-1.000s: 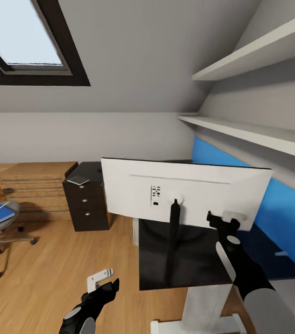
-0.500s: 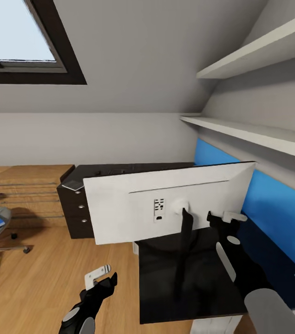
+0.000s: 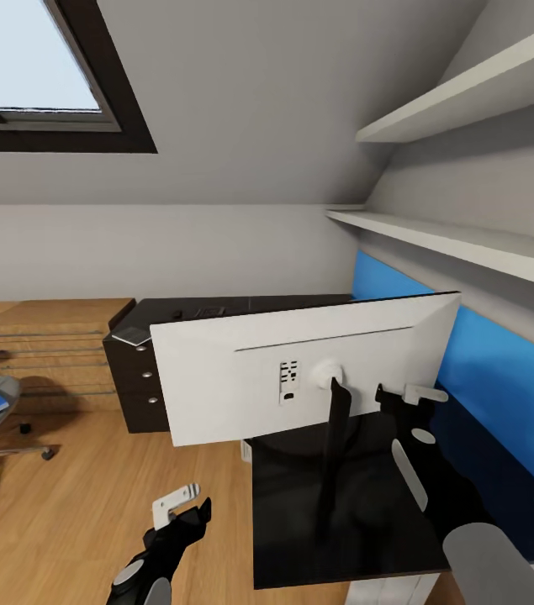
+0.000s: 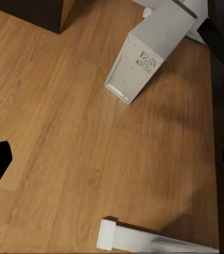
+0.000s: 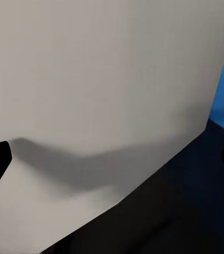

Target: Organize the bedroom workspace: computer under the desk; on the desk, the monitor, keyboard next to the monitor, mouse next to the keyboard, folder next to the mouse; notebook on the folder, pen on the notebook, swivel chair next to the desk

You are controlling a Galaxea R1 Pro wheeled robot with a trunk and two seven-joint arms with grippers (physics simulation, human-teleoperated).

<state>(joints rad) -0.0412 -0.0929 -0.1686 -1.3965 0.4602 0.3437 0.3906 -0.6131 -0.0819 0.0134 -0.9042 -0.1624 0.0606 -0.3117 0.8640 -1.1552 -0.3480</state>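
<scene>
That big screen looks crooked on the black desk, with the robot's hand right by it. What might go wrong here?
The monitor is tilted, and its left end hangs past the desk edge above the floor, so it might topple off. The right gripper sits close behind the screen; a nudge could tip it further. The computer stands below and could be hit.

skylight at 10 o'clock, two white wall shelves at 2 o'clock, long blue panel at 3 o'clock, light wooden drawer unit at 9 o'clock
</scene>
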